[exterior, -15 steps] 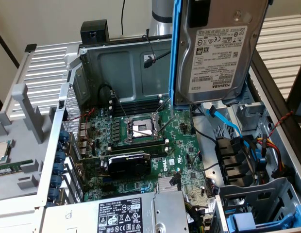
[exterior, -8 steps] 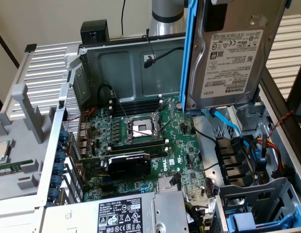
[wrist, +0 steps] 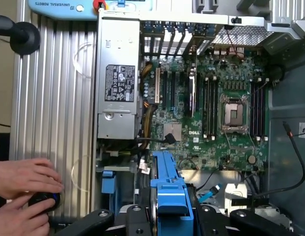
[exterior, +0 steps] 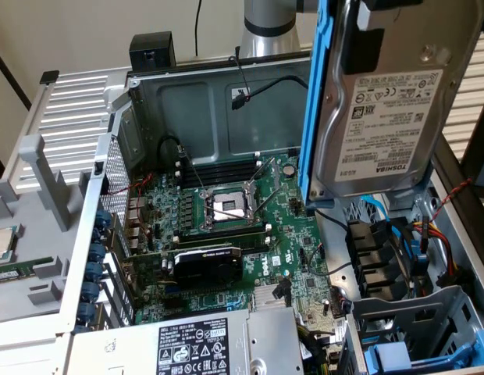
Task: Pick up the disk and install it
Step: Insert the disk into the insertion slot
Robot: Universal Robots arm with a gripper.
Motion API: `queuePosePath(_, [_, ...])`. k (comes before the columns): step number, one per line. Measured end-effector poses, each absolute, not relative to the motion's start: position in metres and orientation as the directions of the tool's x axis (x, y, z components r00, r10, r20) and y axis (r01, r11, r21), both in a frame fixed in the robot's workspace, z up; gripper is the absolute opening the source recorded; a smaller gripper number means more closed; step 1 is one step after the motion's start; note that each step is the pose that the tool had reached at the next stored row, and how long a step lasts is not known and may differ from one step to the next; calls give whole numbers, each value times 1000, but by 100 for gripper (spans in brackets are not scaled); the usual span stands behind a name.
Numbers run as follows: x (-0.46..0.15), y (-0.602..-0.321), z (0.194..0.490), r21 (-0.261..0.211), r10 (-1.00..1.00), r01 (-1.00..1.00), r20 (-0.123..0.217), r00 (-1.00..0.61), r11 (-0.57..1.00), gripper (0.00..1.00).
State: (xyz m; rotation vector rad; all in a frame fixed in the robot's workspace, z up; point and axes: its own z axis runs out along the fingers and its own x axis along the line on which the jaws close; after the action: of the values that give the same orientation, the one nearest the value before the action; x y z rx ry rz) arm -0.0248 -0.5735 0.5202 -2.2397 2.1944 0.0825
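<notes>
Exterior view: the disk [exterior: 382, 101] hangs nearly upright in the frame's upper right. Its labelled silver face points toward the camera and its blue carrier edge toward the frame's left. The gripper [exterior: 364, 39] clamps it from above, over the open computer case [exterior: 218, 101]. The motherboard [exterior: 226, 226] lies at centre and the power supply [exterior: 203, 348] at the lower edge.

Wrist view: the gripper [wrist: 171, 220] grasps the disk [wrist: 168, 191], seen edge-on between black fingers [wrist: 101, 219], above the drive bay beside the power supply [wrist: 118, 88]. A person's hands [wrist: 24, 184] rest outside the case.
</notes>
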Motion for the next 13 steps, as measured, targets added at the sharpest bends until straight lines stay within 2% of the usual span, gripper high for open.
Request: queuePosePath(13, [-6,-605,519,33,-999,-999,-41,16,-18,37])
